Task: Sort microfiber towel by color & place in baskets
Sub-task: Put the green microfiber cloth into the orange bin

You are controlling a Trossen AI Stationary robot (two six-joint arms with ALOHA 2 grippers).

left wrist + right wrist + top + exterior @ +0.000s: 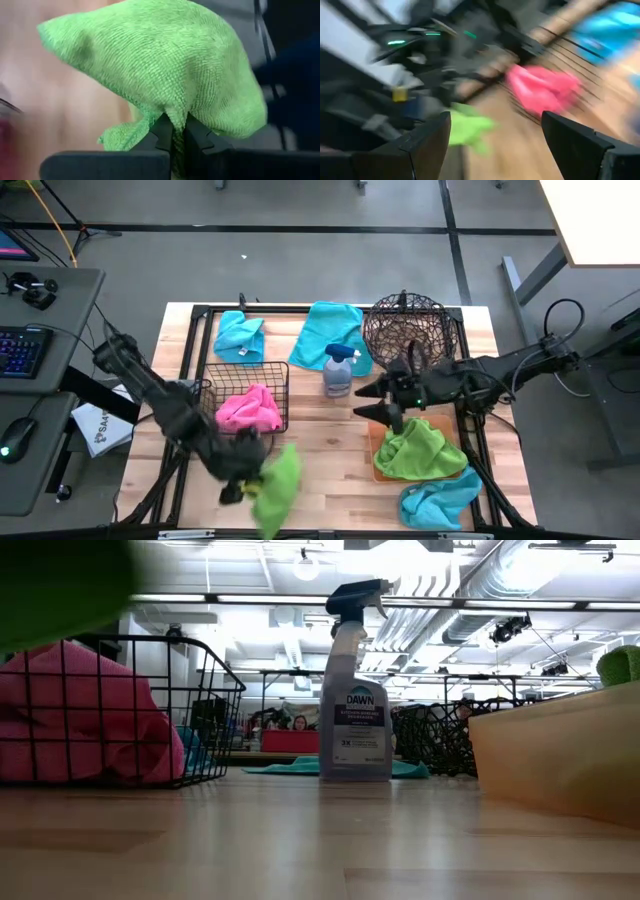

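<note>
Left gripper (pixel 172 137) clamped; right gripper (pixel 495 145) spread

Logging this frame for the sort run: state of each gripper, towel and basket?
left gripper: shut on green towel
right gripper: open, empty
black wire basket: holds pink towel
orange tray: holds a second green towel
round woven basket: contents unclear

Readable text: spray bottle (pixel 355 690) label says "DAWN" in white on the dark label; lower down a "3X" with smaller lines around it, too small to read. White sheet (pixel 100 427) off the table's left edge, high view, has dark lettering starting "SA", rest too small to read clearly. Nothing else legible.
</note>
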